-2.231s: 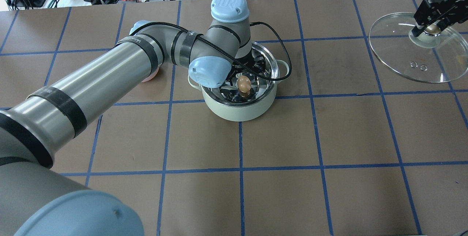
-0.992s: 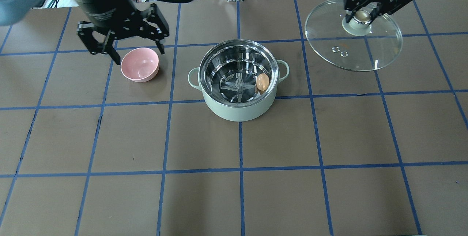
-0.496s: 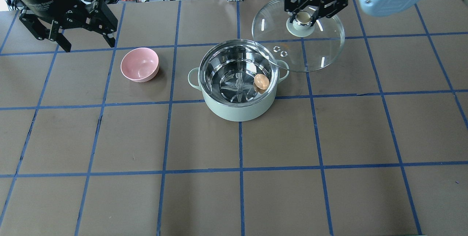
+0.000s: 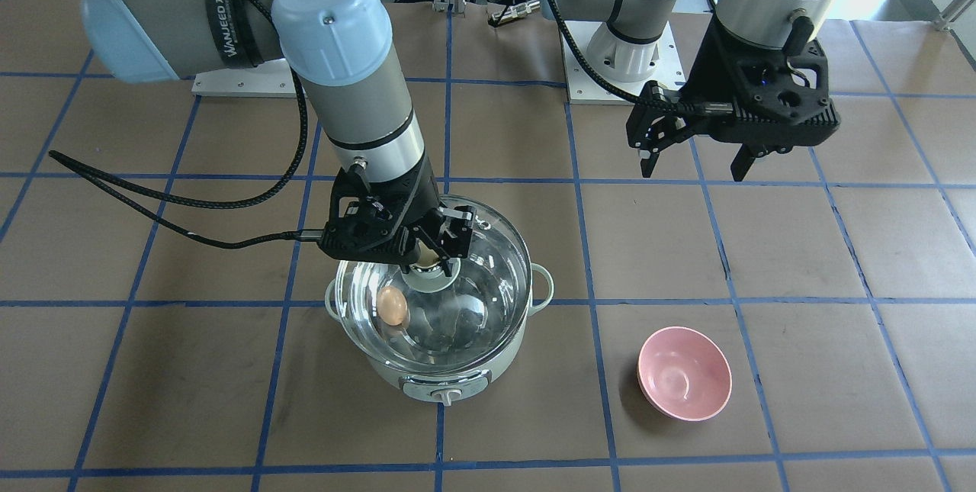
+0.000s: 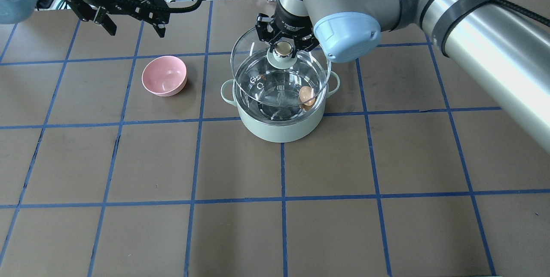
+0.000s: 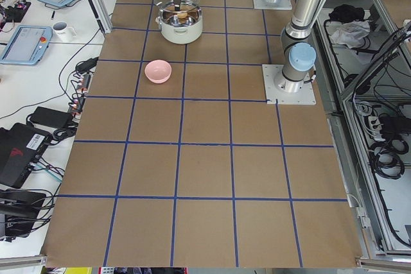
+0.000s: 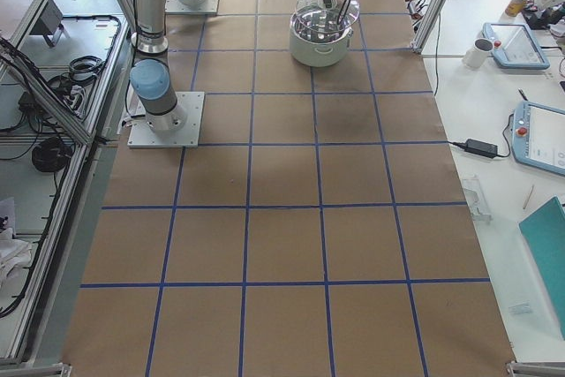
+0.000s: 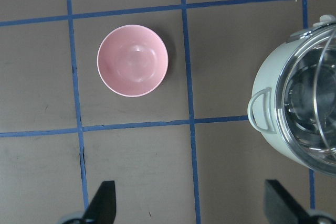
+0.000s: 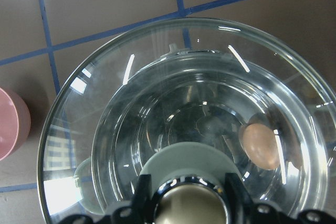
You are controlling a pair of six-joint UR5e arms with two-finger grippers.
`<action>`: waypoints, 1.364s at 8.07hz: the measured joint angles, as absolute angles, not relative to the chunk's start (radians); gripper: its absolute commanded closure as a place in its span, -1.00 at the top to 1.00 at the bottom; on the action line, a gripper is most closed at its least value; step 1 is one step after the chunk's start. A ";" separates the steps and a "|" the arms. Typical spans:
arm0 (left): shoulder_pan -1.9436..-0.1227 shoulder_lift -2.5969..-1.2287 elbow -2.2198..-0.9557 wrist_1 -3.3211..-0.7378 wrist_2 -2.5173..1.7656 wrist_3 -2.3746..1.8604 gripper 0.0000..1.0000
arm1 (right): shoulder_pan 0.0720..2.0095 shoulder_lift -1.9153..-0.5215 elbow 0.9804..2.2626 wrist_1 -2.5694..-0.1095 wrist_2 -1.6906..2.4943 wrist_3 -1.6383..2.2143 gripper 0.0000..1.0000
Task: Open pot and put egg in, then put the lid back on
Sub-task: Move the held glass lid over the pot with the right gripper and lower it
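The egg (image 5: 306, 95) lay inside the pot (image 5: 279, 131), low against the steel wall on the robot's right side. The lid (image 5: 277, 78) hung just over the pot's mouth and did not look settled onto it. In the overhead view the glass disc sat a little toward the pot's far side, though the lid's height may have caused part of that. The right gripper (image 5: 282, 48) was above the pot, its jaws narrowed onto the beige knob (image 9: 190, 208) and carrying the lid by it. The pink bowl (image 5: 164, 75) stood near the pot on the robot's left. The left gripper (image 5: 136, 32) hung beyond that bowl, well apart from the pot, jaws spread wide and holding nothing.

The main risk, as I judged it, was a skewed landing. If the lid came down off-centre, one edge could ride up on the pot and leave it tilted. Letting go too high would drop the glass hard, and pressing down while askew might shove the pot across the table (image 5: 386, 161). The egg seemed too low to be struck.
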State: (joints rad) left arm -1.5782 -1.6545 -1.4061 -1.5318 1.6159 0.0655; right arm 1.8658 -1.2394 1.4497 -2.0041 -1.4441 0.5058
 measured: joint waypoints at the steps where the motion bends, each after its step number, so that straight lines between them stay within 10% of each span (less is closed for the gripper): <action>1: -1.597 -1.655 -1.405 -1.526 1.617 0.062 1.00 | 1.887 -1.225 1.450 -2.010 -1.445 0.532 -1.00; 11: -1.603 -1.652 -1.405 -1.522 1.610 0.068 1.00 | 1.901 -1.201 1.481 -2.018 -1.482 0.447 -1.00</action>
State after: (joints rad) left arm -1.6030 -1.6521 -1.4049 -1.5217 1.6098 0.0675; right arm 1.9012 -1.2011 1.4807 -2.0180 -1.4822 0.4474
